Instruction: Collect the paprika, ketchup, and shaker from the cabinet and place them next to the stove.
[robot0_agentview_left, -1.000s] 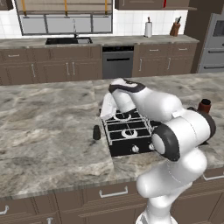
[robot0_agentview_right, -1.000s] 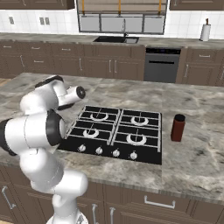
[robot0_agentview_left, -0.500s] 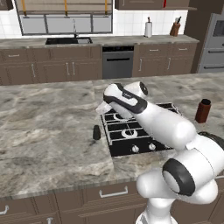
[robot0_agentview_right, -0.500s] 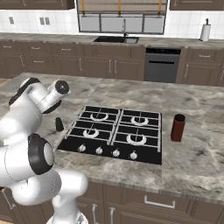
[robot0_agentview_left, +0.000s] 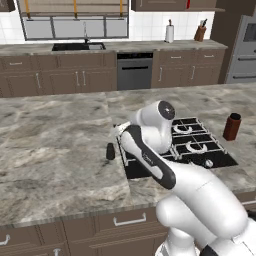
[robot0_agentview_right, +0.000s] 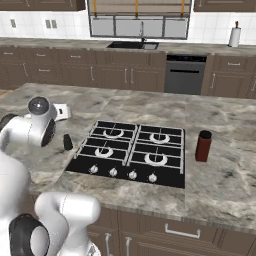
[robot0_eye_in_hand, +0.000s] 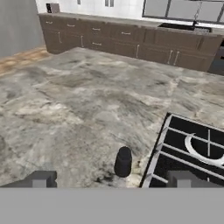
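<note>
Shaker, small squat black one (robot0_eye_in_hand: 123, 161), stands upright on the grey marbled counter (robot0_eye_in_hand: 74, 109), just beside the left edge of the flat black four-burner stove (robot0_eye_in_hand: 192, 153); tall dark red-brown paprika jar (robot0_agentview_right: 203, 146) stands right of the stove. Gripper (robot0_eye_in_hand: 111, 179) hangs above the shaker, finger tips spread wide either side, holding nothing. Ketchup not spotted on the counter, likely not yet fetched. Risk as I judge it: a low swing of the hand clips the shaker, toppling it or knocking it onto the grates
</note>
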